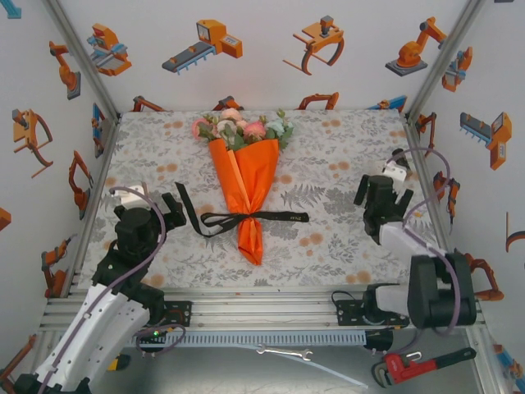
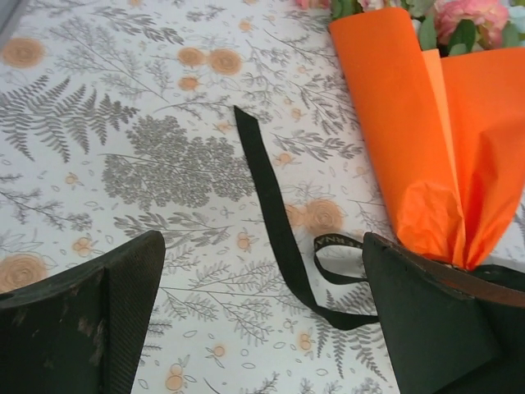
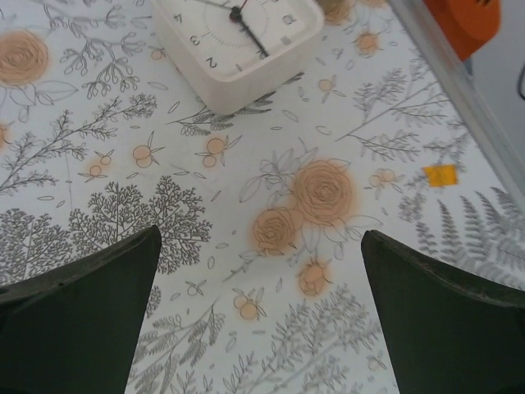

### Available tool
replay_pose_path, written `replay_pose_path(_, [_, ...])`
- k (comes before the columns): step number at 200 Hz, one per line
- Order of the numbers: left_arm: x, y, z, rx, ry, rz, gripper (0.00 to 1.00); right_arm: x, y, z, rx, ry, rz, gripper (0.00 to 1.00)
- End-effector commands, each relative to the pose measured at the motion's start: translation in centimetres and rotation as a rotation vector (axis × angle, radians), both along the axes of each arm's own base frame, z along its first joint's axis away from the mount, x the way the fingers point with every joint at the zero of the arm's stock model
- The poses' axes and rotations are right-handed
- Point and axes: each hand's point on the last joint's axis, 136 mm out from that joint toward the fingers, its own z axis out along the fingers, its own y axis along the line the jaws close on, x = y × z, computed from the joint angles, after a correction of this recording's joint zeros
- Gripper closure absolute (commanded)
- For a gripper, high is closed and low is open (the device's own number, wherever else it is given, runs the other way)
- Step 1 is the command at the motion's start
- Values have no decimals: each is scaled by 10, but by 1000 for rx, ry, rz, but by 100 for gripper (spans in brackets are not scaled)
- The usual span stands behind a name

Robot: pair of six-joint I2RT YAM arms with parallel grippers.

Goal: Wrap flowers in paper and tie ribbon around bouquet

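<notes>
Top external view: the bouquet [image 1: 244,185] lies in the middle of the floral tablecloth [image 1: 328,156], its orange paper [image 1: 250,176] narrowing toward me and the flowers [image 1: 238,127] fanned out at the far end. The black ribbon [image 1: 246,218] is tied around the lower part of the cone, one tail running right and the other curling left and away. My left gripper [image 1: 171,211] sits just left of that tail with its jaws spread, holding nothing; the right gripper [image 1: 383,190] is well apart on the right side, also spread, near a small white clock [image 1: 397,170]. Left wrist view: both dark fingers [image 2: 90,320] stand wide apart over the cloth, the ribbon [image 2: 267,197] lying flat between them (faint lettering on one loop) and the paper [image 2: 410,131] beyond the right finger. Right wrist view: the fingers [image 3: 82,320] are spread over bare printed cloth, with the clock [image 3: 238,45] lying ahead of them.
</notes>
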Motion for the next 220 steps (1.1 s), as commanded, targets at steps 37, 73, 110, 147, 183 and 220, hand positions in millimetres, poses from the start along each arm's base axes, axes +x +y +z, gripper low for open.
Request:
replay_pose_path(37, [-1, 11, -11, 100, -14, 32, 3, 31, 13, 4, -33, -171, 170, 1])
replay_pose_path(73, [-3, 19, -22, 142, -8, 64, 3, 33, 28, -7, -10, -205, 289, 1])
replay_pose_path(110, [-4, 43, -37, 197, -48, 205, 3, 28, 7, -7, -12, -200, 155, 1])
replay_pose_path(147, [2, 86, -50, 223, -22, 418, 3, 30, 11, -7, -10, -197, 183, 1])
replay_pose_path(183, [30, 100, -79, 197, 21, 426, 3, 30, 11, -7, -11, -197, 182, 1])
replay_pose_path(220, [74, 81, -96, 139, 35, 227, 1, 30, 11, -7, -11, -197, 182, 1])
